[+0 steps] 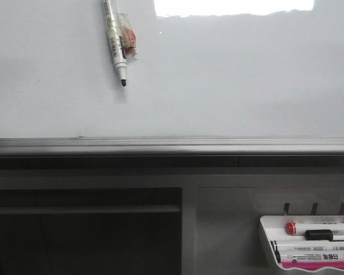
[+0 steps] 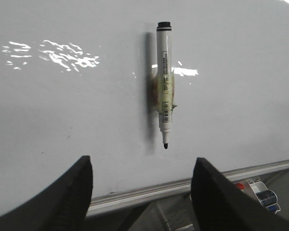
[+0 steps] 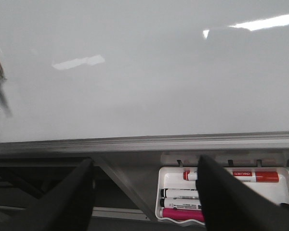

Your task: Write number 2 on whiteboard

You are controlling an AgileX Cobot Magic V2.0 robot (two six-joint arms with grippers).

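While the whiteboard (image 1: 229, 80) bears no number 2, we judge grasping pending; the uncapped marker (image 2: 164, 86) clings there; our left gripper (image 2: 142, 192) gapes below it; right gripper (image 3: 144, 197) likewise apart.

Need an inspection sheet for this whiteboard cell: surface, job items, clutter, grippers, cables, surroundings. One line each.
Surface: large glossy pale grey-white whiteboard with a grey metal lower edge; glare patches, no drawn marks seen.
Job's things: white-barrelled black-tipped marker stuck to the board by a taped pad, uncapped tip pointing down; number 2 not yet written.
Clutter: nothing seen on the board beyond the marker.
Grippers: left gripper open, empty, facing the board below the marker tip; right gripper open, empty, facing the board's lower edge.
Cables: nothing seen.
Surroundings: small white marker tray below the board on the right, holding red-capped and black-capped markers and a pink item; dark recess lower left.
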